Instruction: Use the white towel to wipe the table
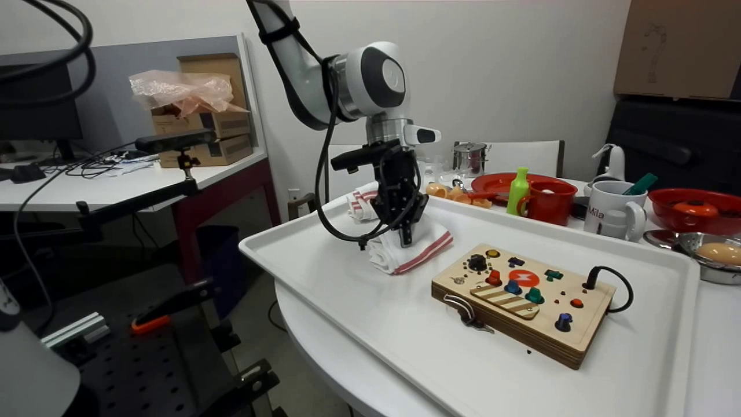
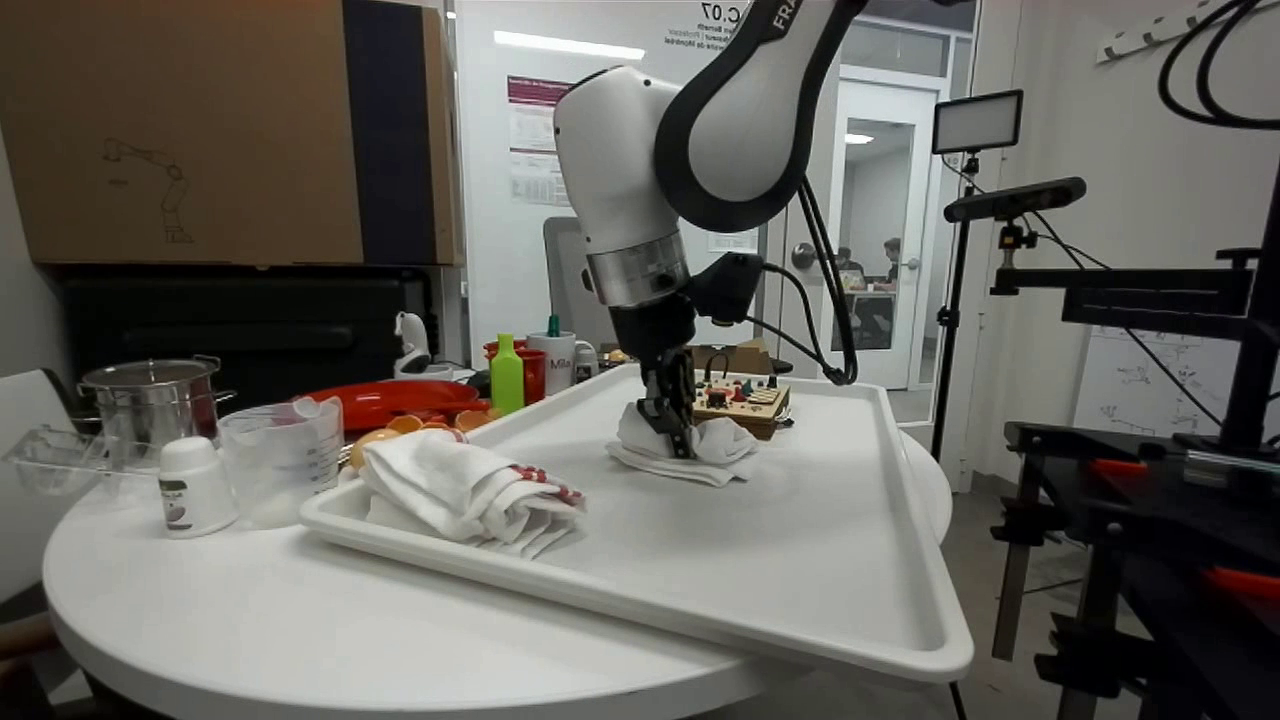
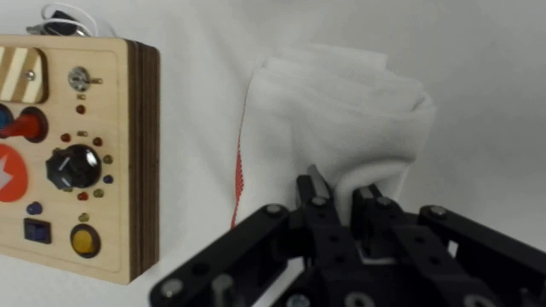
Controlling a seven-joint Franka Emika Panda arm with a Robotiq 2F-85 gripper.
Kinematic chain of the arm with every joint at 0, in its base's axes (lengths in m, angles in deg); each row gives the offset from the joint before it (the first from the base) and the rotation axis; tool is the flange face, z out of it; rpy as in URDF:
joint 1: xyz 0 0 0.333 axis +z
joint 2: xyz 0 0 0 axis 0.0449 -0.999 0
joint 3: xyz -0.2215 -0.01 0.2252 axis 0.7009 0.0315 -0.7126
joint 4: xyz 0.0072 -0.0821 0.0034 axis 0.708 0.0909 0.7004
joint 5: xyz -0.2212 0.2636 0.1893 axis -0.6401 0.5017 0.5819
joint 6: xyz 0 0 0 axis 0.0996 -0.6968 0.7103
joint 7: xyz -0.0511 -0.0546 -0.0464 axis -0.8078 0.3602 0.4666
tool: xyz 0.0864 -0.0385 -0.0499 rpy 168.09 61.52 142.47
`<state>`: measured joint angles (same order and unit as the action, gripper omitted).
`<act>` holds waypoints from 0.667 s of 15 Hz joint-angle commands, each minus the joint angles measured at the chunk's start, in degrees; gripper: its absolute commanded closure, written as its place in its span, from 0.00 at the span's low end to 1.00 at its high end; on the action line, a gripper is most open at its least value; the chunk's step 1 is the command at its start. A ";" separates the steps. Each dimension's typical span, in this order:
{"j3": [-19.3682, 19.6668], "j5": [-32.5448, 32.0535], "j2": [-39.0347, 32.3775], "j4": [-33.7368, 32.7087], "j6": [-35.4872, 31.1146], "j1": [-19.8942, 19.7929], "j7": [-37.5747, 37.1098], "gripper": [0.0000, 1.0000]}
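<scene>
My gripper (image 3: 340,187) points down and is shut on a raised fold of the white towel (image 3: 307,111). In the wrist view the fold rises between the two fingers, and a red stripe runs along the towel's left side. The bunched towel lies flat against a white rectangular tray with a low raised rim. In both exterior views the fingertips reach down into the cloth (image 1: 389,259), and part of it is hidden behind the gripper. Another white towel with red stripes (image 2: 440,485) lies folded at a corner of that tray.
A wooden board with coloured buttons (image 1: 509,329) stands on the rimmed tray beside the held towel. Beyond the rim are a green bottle (image 1: 518,191), a red mug (image 1: 550,204), a white mug (image 1: 608,208) and a measuring jug (image 2: 285,450). A cable (image 1: 325,174) loops beside the gripper.
</scene>
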<state>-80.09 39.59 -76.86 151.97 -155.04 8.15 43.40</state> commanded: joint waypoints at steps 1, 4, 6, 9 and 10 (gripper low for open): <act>1.03 0.94 -3.89 -3.61 1.30 -0.57 -2.01 0.97; 0.81 0.83 -3.96 -4.73 2.42 -0.11 -2.66 0.97; 0.03 0.79 -2.99 -3.85 2.73 0.52 -2.69 0.97; -1.26 1.69 -1.63 -2.25 2.55 0.91 -2.33 0.97; -1.81 2.17 -1.15 -1.76 2.45 0.88 -2.15 0.97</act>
<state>-80.26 39.89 -78.22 149.28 -152.71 8.52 41.78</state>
